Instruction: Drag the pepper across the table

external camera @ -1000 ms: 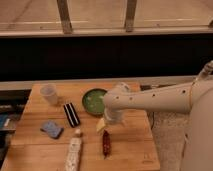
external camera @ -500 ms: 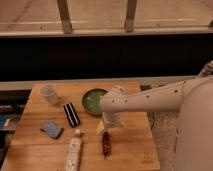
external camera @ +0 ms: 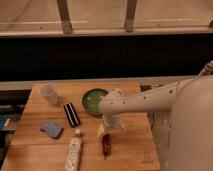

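The pepper (external camera: pixel 106 145) is a slim dark red chili lying lengthwise near the front edge of the wooden table (external camera: pixel 135 142). My gripper (external camera: pixel 103 133) hangs from the white arm that reaches in from the right and sits right at the pepper's far end, just above it. The gripper's tan tip partly hides the pepper's top.
A green bowl (external camera: pixel 93 100) stands behind the gripper. A black-and-white striped bar (external camera: pixel 71 114) lies left of it, a clear cup (external camera: pixel 49 93) at the back left, a blue sponge (external camera: pixel 51 129) at the left, and a white bottle-like object (external camera: pixel 74 152) at the front.
The arm has lowered and shifted slightly, bringing the gripper down onto the pepper's far end. The pepper stays in about the same spot.
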Controlling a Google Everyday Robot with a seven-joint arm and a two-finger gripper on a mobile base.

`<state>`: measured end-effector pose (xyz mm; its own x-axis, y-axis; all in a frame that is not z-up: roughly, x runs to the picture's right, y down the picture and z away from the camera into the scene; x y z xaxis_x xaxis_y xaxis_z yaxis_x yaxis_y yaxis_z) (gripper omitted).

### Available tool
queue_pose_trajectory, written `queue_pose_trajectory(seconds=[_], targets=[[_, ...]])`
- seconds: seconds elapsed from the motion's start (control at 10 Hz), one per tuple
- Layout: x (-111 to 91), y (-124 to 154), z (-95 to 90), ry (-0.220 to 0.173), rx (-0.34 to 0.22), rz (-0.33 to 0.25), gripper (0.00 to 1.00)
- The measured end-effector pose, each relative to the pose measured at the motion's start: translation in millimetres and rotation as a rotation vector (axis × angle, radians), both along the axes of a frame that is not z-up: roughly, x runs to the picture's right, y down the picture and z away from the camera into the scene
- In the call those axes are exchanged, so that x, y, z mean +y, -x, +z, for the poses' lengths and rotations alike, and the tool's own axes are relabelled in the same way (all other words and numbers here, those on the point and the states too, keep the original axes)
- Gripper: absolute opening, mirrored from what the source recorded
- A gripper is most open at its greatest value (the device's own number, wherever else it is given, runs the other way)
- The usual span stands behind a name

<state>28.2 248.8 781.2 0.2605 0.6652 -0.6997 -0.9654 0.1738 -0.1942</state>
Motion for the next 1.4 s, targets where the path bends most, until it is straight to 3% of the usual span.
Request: queue_pose_trajectory(seconds=[0.6,0.7,1.1,1.4], targets=[[25,29,12.1,0.052,-0.070,-0.016,0.80],[29,34,10.0,0.051,-0.072,-0.033,0.75],[39,41,4.6,0.051,-0.056,-0.086,0.37],[40,41,4.3,0.050,-0.054,-0.085,0.06]])
